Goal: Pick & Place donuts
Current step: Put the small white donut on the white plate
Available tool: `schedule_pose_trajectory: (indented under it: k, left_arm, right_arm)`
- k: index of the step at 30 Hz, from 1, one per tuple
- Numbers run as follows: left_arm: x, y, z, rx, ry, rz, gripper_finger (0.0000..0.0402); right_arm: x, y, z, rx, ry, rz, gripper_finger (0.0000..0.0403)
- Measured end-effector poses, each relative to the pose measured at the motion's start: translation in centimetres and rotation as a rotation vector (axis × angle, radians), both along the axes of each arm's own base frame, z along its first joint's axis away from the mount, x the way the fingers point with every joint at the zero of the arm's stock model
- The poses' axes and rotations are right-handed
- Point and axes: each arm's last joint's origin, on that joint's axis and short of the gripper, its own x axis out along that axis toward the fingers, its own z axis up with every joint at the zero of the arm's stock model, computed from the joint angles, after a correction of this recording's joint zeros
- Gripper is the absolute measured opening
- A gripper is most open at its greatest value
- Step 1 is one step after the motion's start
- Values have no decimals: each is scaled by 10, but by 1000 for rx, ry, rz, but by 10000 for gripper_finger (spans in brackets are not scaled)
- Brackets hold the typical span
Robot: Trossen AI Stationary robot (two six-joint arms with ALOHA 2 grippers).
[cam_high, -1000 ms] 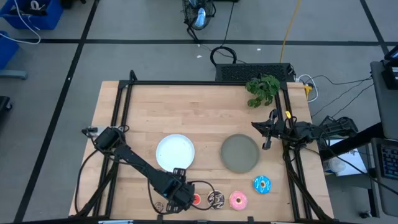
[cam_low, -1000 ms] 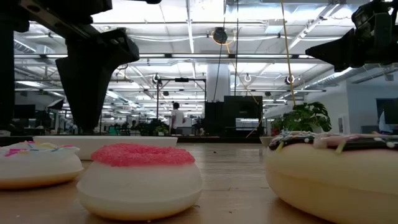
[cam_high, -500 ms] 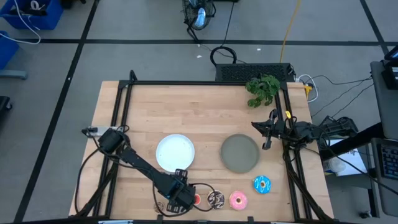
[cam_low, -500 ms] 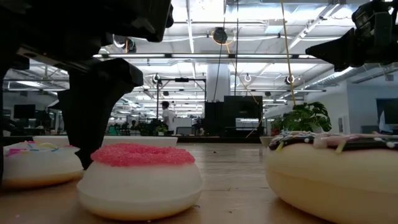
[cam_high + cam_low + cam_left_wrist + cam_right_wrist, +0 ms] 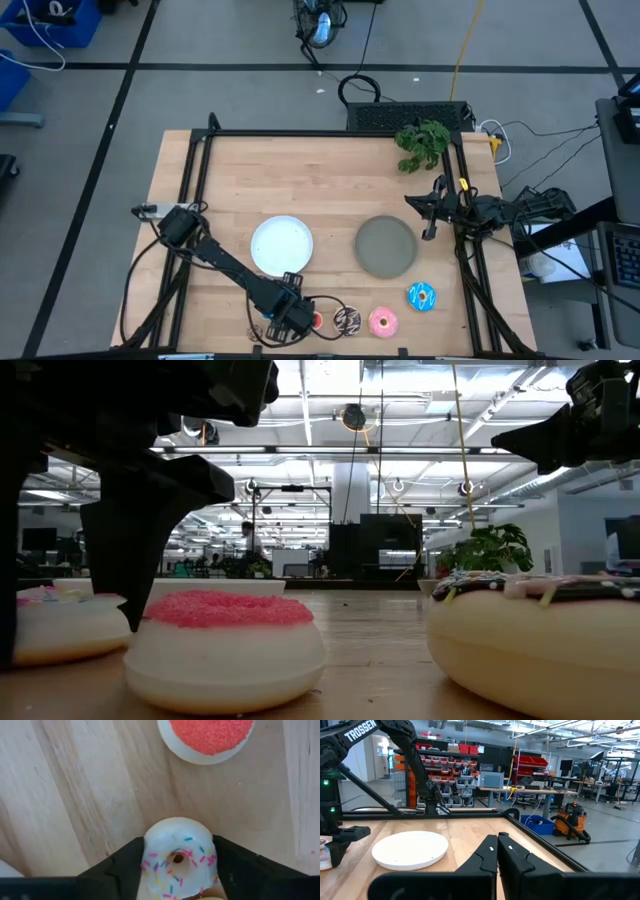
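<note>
My left gripper (image 5: 285,318) is low at the table's near edge, open, with a tiny white donut with sprinkles (image 5: 176,860) between its two fingers. The donut lies flat on the wood, and I cannot tell whether the fingers touch it. In the low view one finger (image 5: 150,530) stands between that donut (image 5: 55,628) and the tiny red donut (image 5: 225,645). Right of the gripper lie the red donut (image 5: 316,320), the chocolate one (image 5: 347,320), the pink one (image 5: 382,322) and the blue one (image 5: 421,296). My right gripper (image 5: 430,215) waits shut at the table's right edge.
A white plate (image 5: 281,245) lies just beyond the left gripper, a grey plate (image 5: 386,246) to its right. A green plant (image 5: 422,145) sits at the far right corner. A black frame (image 5: 330,133) runs round the table, with bare wood across the far half.
My left gripper has come down toward the table and slightly toward the near edge, over the white sprinkled donut. In the low view its finger has dropped between that donut and the red one. The donuts have kept their places.
</note>
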Motion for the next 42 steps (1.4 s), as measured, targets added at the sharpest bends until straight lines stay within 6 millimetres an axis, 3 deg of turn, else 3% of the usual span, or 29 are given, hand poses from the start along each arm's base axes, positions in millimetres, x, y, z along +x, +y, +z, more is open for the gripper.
schedule_pose_trajectory:
  k: [12,24,35,39,42]
  left_arm:
    - [12,7,13,-29,-10,66,108]
    - [26,32,71,30,78,150,93]
    - [28,96,130,189,113,182,92]
    - [30,131,134,196,63,248,92]
    - [31,151,122,128,-9,249,92]
  right_arm:
    - [0,0,0,0,0,-1,0]
    - [0,0,0,0,1,-1,0]
    - [0,0,0,-7,1,1,0]
    - [0,0,1,-8,-5,1,0]
    - [0,0,1,-9,-5,1,0]
